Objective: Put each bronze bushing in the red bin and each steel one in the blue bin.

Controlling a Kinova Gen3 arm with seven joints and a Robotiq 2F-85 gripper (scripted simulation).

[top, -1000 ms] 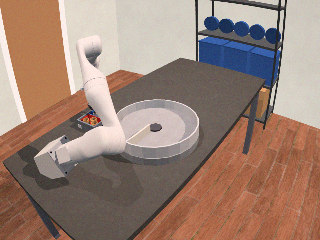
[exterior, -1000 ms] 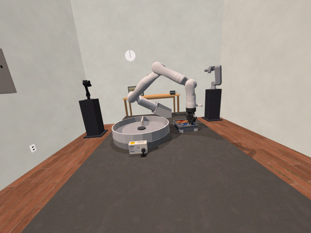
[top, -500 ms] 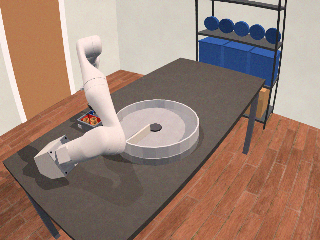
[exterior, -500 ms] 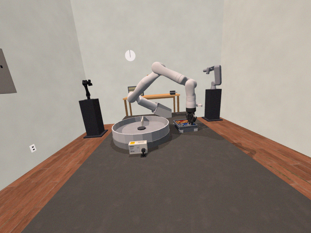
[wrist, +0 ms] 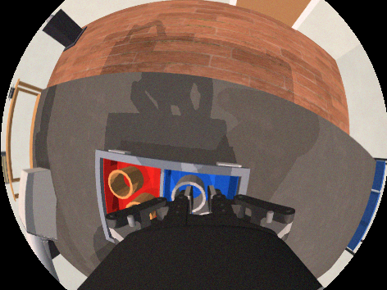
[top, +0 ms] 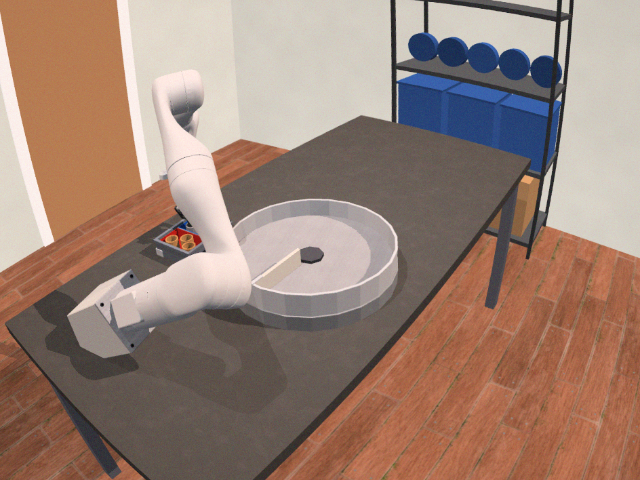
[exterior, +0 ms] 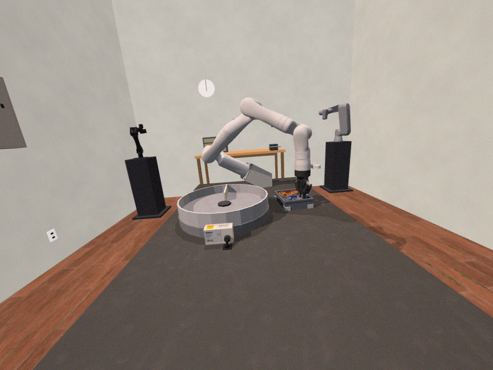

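Dark worktop (top: 413, 154) (exterior: 278, 286) (wrist: 78, 123); the gripper's (exterior: 302, 195) (wrist: 200, 194) jaws stand narrowly open, holding nothing — probably to clear neighbours; bronze bushings (top: 171, 241) (exterior: 282, 194) (wrist: 127, 182) lie in red (top: 178, 232) (wrist: 153, 176), steel bushings (top: 189, 226) (exterior: 287, 198) (wrist: 182, 184) in blue (wrist: 234, 186), presumably sorted by metal; the white box's (exterior: 218, 234) label is unreadable.

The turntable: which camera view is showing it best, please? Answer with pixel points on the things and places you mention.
The top view, because it looks down onto most of the turntable (top: 341, 234) (exterior: 244, 198), though the arm (top: 207, 281) (exterior: 233, 133) hides one side. The exterior view shows it from lower, flattened; the wrist view does not show it.
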